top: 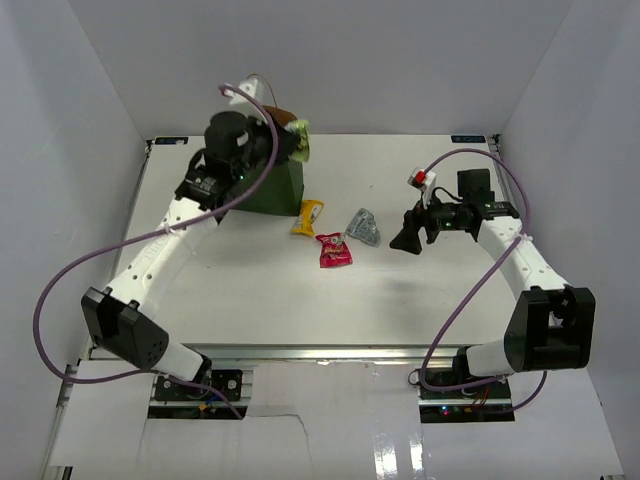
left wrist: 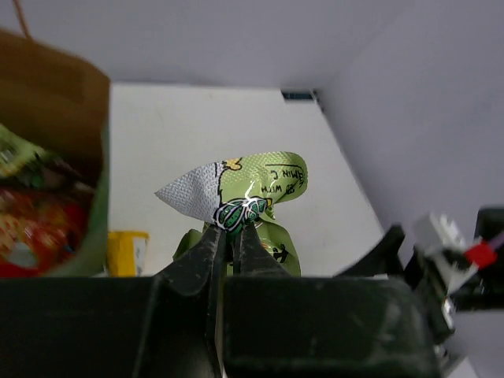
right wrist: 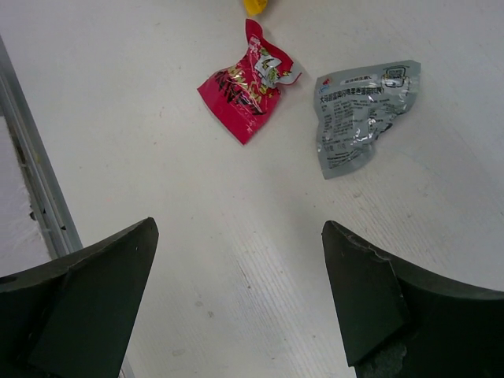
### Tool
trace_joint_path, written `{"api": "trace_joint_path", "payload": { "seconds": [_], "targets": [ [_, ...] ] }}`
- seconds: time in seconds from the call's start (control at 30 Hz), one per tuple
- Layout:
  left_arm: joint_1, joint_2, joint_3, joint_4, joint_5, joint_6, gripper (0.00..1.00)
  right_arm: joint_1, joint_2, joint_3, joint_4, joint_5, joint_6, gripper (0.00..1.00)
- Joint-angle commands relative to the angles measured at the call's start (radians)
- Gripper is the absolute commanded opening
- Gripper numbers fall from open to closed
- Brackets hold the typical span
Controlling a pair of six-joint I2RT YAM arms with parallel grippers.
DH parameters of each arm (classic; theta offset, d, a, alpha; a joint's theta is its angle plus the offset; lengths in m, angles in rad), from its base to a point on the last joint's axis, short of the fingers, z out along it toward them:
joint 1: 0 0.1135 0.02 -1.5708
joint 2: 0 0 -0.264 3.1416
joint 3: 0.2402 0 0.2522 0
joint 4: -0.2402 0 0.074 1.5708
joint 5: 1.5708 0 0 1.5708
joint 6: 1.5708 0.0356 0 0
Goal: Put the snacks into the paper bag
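**Left claw (left wrist: 232,228) clamped on a light green packet (left wrist: 260,185), just right of the paper bag (left wrist: 55,94).**
Let go here, it would probably drop outside, since the mouth lies left of the claw. Inside are a large red bag (left wrist: 35,228) and a second green packet (left wrist: 12,153). The right claw (right wrist: 236,228) gapes empty, with a pink packet (right wrist: 248,90) and a silver-grey packet (right wrist: 358,114) ahead.

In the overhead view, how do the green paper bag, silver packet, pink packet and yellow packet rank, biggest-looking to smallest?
1. paper bag
2. silver packet and pink packet, too alike to rank
3. yellow packet, the slimmest
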Motion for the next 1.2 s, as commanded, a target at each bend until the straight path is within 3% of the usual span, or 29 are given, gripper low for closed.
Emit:
{"api": "trace_joint_path", "payload": {
  "seconds": [0.0, 0.17, 0.27, 0.33, 0.43, 0.57, 0.67, 0.8, 0.97, 1.07, 1.17],
  "targets": [
    [0.099, 0.103, 0.187, -0.013, 0.032, -0.034, 0.0, 0.03, 0.008, 0.049, 0.022, -0.012, 0.017, 0.91],
    [0.188, 0.275, 0.4, -0.115, 0.02, -0.028, 0.0, 0.06, 0.019, 0.06, 0.034, 0.022, 0.017, 0.91],
    [0.226, 0.347, 0.476, -0.164, -0.022, -0.018, 0.0, 0.103, 0.036, 0.089, 0.073, 0.14, 0.054, 0.93],
    [0.236, 0.367, 0.496, -0.177, -0.034, -0.001, 0.06, 0.149, 0.06, 0.114, 0.092, 0.252, 0.078, 0.94],
    [0.245, 0.399, 0.529, -0.2, -0.045, 0.022, 0.22, 0.214, 0.12, 0.181, 0.129, 0.424, 0.175, 0.94],
    [0.25, 0.404, 0.552, -0.207, -0.048, 0.039, 0.58, 0.257, 0.244, 0.315, 0.083, 0.547, 0.415, 0.94],
    [0.25, 0.395, 0.574, -0.207, -0.048, 0.054, 0.7, 0.261, 0.306, 0.359, 0.069, 0.579, 0.521, 0.94],
    [0.25, 0.334, 0.58, -0.204, -0.036, 0.088, 0.82, 0.277, 0.352, 0.364, 0.077, 0.59, 0.664, 0.94],
    [0.25, 0.171, 0.476, -0.172, 0.03, 0.154, 0.87, 0.301, 0.392, 0.37, 0.074, 0.567, 0.697, 0.98],
    [0.25, -0.016, 0.242, -0.103, 0.053, 0.162, 0.91, 0.309, 0.435, 0.361, 0.09, 0.6, 0.703, 1.0],
    [0.248, -0.227, 0.078, -0.068, 0.055, 0.154, 0.95, 0.315, 0.471, 0.368, 0.115, 0.652, 0.671, 0.95]
  ]
}}
